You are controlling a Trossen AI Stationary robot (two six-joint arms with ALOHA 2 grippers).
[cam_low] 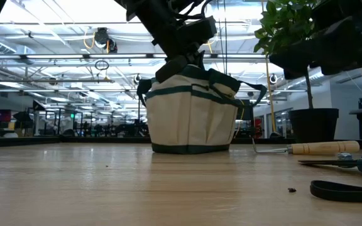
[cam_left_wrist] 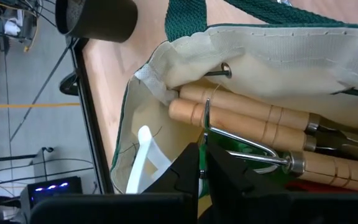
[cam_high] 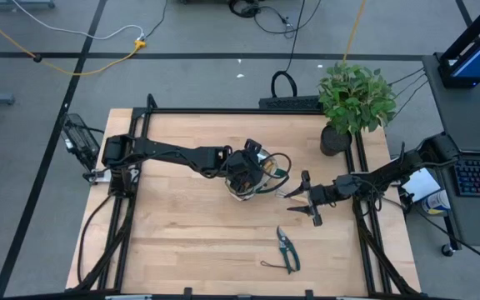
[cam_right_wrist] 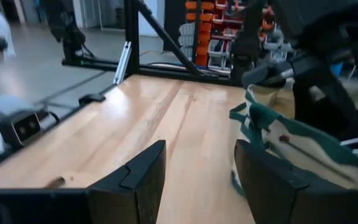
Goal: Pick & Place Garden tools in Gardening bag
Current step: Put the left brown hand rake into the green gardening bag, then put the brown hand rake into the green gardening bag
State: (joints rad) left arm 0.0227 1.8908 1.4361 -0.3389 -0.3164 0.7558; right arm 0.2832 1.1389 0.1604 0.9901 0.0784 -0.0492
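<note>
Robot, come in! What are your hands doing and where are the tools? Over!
Left gripper over gardening bag, jaws nearly shut. Right gripper beside bag, jaws open, empty. Wooden-handled tools in bag; pruning shears on table. Nothing blocking.

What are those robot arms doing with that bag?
They are packing garden tools into the gardening bag. The left gripper is over the open bag, fingers almost together beside a wire loop, with wooden-handled tools already lying inside. The right gripper waits open just next to the bag, holding nothing. The pruning shears lie on the table, and another wooden-handled tool rests beside the bag, near the potted plant.
</note>
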